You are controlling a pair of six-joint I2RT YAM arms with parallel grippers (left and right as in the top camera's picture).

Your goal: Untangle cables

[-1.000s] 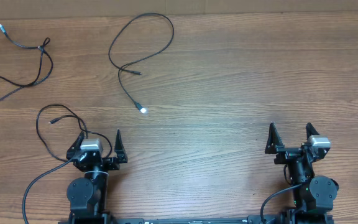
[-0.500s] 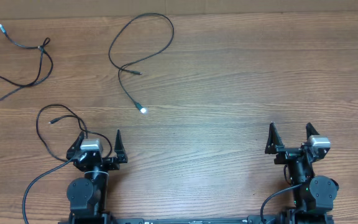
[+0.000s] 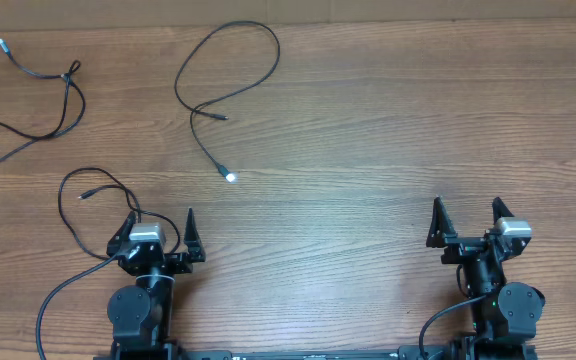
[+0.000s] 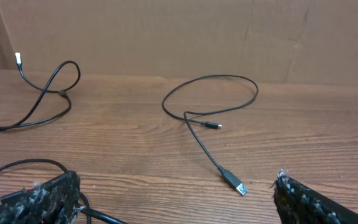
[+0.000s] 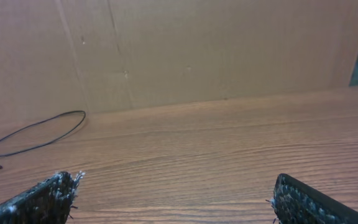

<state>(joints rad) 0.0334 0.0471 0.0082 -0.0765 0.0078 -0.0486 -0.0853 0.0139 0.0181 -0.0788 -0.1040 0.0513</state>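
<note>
Overhead, apart on wooden table [image 3: 368,130]: looped cable [image 3: 208,145] far centre, second cable [image 3: 68,76] far left, third cable [image 3: 61,200] beside left gripper [image 3: 160,215]. Left gripper and right gripper [image 3: 466,205] gaping wide, empty. Left wrist: looped cable ahead, USB plug [image 4: 238,185] nearest. Right wrist: cable arc at left.

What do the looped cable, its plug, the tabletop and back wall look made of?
Looped cable: black rubbery or plastic jacket, matte, curls loosely. Plug tip: shiny metal, glints. Tabletop: wood or wood-look laminate, brown grain, slight sheen. Back wall: likely cardboard, flat tan, creases.
</note>
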